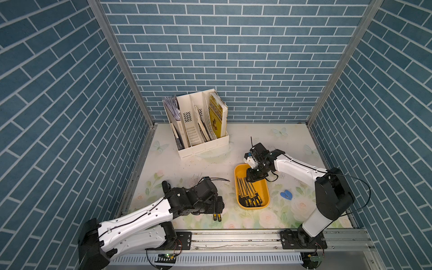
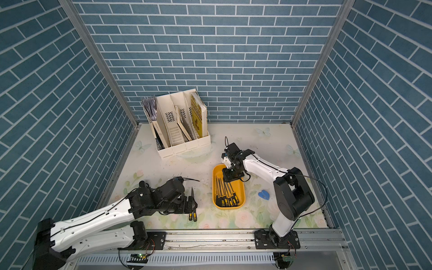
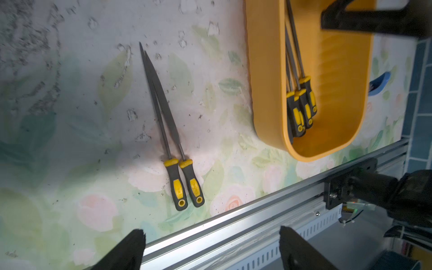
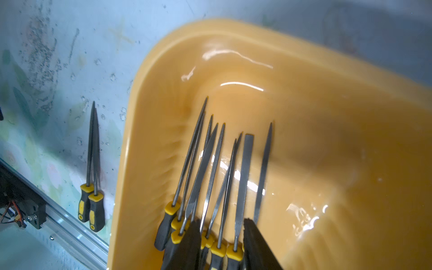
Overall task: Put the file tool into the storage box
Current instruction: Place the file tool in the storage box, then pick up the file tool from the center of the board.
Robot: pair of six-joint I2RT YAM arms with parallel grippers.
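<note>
Two grey steel files [image 3: 178,187] with black-yellow handles are lying near the floral tabletop's [image 1: 187,168] front edge, outside the orange-yellow plastic tray [image 1: 263,188]. The left claw [image 3: 211,230] is gaping and the right claw [image 4: 221,221] is partly open. Blue brick-patterned walls [image 1: 233,58] are surrounding.

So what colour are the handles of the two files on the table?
Black handles with yellow patches, clearest in the left wrist view.

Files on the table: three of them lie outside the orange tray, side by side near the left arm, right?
Not three: two files lie outside the orange tray, side by side on the table near the left gripper. The left wrist view shows the pair clearly.
</note>
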